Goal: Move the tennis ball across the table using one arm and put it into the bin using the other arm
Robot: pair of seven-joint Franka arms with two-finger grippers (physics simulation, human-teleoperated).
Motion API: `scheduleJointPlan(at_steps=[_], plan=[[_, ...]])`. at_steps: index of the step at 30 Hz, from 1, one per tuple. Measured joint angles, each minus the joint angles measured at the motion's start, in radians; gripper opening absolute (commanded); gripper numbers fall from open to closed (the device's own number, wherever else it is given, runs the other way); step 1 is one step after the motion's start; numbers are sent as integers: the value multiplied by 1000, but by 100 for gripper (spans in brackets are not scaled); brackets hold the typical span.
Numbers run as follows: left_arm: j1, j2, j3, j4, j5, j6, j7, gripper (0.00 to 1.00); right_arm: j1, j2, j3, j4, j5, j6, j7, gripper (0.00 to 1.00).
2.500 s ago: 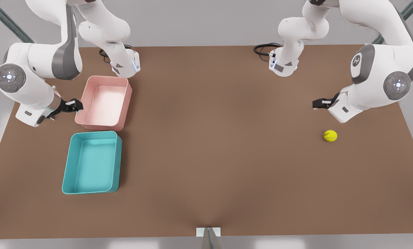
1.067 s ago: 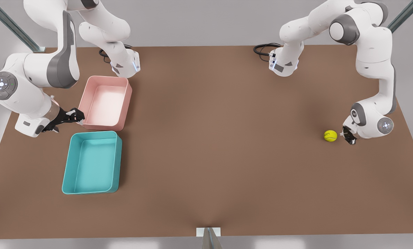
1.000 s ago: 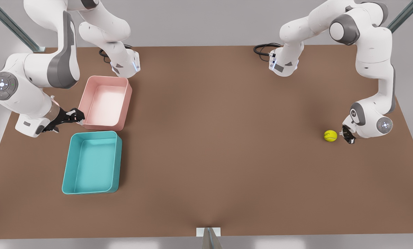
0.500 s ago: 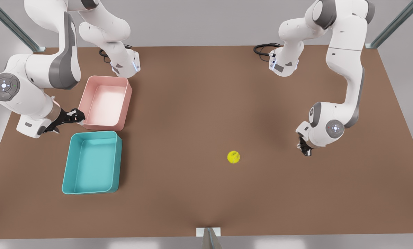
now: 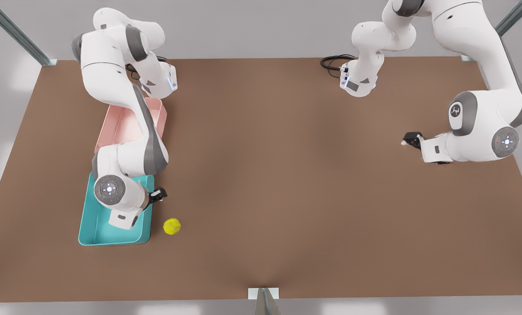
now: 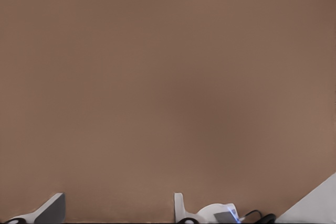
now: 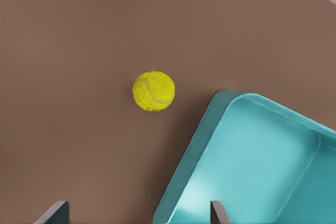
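**Ball down beside the bin, not in it**

Found on the large flat brown matte desk [image 5: 287,175]: the small fuzzy yellow-green tennis ball [image 5: 172,226], just beside the teal rectangular plastic bin with rounded corners and low walls [image 5: 85,227], near its corner on the front view's right, outside the wall and apart from it. Confirmed from the right wrist view by the ball's curved seam, with bare desk between it and the bin's rim.

Hovering over that same edge of the bin, above and just behind the ball: the right gripper [image 5: 158,194], fingers spread wide, holding nothing, touching neither ball nor bin.

Partly covered by that arm, behind the teal bin: a pink rectangular plastic tray [image 5: 116,127] of similar size.

Waiting well apart on the front view's right, over bare desk: the left gripper [image 5: 411,140], fingers likewise spread and pinching nothing.
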Motion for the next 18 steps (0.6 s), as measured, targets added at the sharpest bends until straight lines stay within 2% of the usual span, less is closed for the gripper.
scheduleJointPlan(at_steps=[10, 13, 18], plan=[[0, 0, 0, 8, 3, -107, -252, 100, 0, 60, -14, 12, -3, 114, 74, 100], [0, 1, 0, 9, 4, -119, -304, 100, -30, 114, -56, 12, -8, 182, -29, 100], [-3, 11, 0, 9, -1, -155, -373, 100, -59, 211, -60, 83, 0, 324, -290, 100]])
